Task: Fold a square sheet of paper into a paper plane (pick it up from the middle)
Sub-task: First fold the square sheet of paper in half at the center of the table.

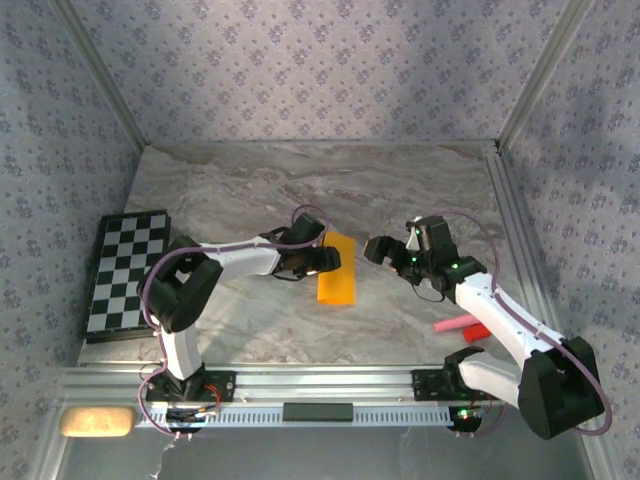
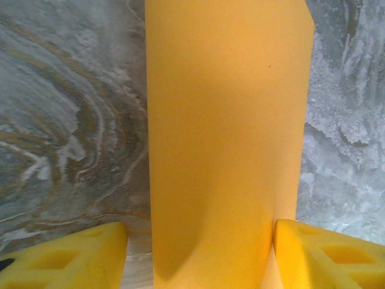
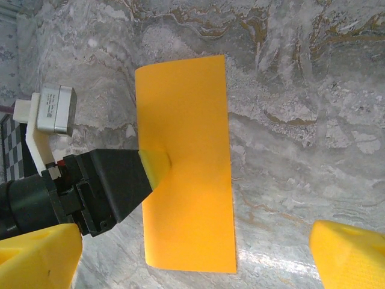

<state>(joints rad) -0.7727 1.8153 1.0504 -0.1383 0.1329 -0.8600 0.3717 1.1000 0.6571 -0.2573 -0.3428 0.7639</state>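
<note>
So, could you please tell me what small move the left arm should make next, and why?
Probably lift the left claw straight up off the square sheet of paper. The sheet lies flat on the table, apparently folded in half. The claw's jaws stand open over it, with one tip dimpling its left edge, and the right claw hovers open beside it.
</note>
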